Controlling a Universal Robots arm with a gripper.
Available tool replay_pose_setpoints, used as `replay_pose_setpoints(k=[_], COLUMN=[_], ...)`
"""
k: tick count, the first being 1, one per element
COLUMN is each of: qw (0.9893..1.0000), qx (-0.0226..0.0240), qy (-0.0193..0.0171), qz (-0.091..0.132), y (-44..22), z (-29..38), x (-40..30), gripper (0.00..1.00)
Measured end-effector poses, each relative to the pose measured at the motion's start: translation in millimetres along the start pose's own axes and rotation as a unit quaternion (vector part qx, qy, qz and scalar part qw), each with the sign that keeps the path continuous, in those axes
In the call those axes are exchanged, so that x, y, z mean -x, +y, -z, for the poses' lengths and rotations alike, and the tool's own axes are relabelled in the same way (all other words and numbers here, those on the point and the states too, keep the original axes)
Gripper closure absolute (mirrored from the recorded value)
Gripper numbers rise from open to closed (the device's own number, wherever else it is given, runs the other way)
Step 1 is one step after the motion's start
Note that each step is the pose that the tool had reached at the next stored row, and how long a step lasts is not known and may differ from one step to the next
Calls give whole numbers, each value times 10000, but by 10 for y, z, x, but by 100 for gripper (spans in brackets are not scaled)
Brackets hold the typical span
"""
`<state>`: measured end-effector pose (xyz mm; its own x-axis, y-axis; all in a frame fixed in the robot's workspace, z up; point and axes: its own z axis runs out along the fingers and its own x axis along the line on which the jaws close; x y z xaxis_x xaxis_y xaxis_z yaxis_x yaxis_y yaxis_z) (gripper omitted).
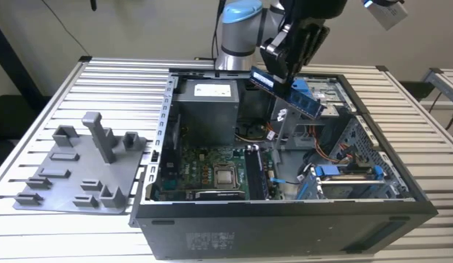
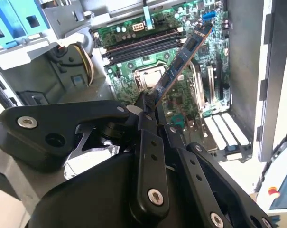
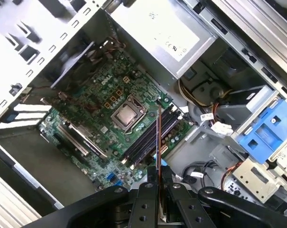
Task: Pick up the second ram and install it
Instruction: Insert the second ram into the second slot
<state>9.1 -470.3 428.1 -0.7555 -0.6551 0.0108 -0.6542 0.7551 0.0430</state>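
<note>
My gripper (image 1: 282, 75) hangs above the open computer case (image 1: 285, 219), shut on the second ram (image 1: 287, 93), a long thin dark stick that slopes down toward the exterior view's right. In the second wrist view the stick (image 2: 183, 59) juts from between my fingers (image 2: 148, 123) over the green motherboard (image 2: 181, 95). The first wrist view has it edge-on (image 3: 158, 142), held high above the long black memory slots (image 3: 150, 142) beside the processor socket (image 3: 126, 114).
The case holds a grey power supply (image 1: 208, 101) at the back, blue drive brackets (image 1: 347, 172) and loose cables (image 1: 325, 150) on the exterior view's right. A grey parts fixture (image 1: 80, 164) lies on the slatted table (image 1: 117, 82) at the left.
</note>
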Motion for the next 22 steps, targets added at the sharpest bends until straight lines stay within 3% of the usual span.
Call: replay_pose_setpoints(k=[6, 11, 16, 22], qw=[9989, 9965, 9925, 9856], qx=[5, 9, 13, 18], qy=[-19, -36, -52, -72], qz=[-459, -838, -1219, -1690], y=[0, 0, 0, -1], z=[-4, -7, -10, -15], x=[0, 0, 0, 0], gripper=[86, 86, 86, 86])
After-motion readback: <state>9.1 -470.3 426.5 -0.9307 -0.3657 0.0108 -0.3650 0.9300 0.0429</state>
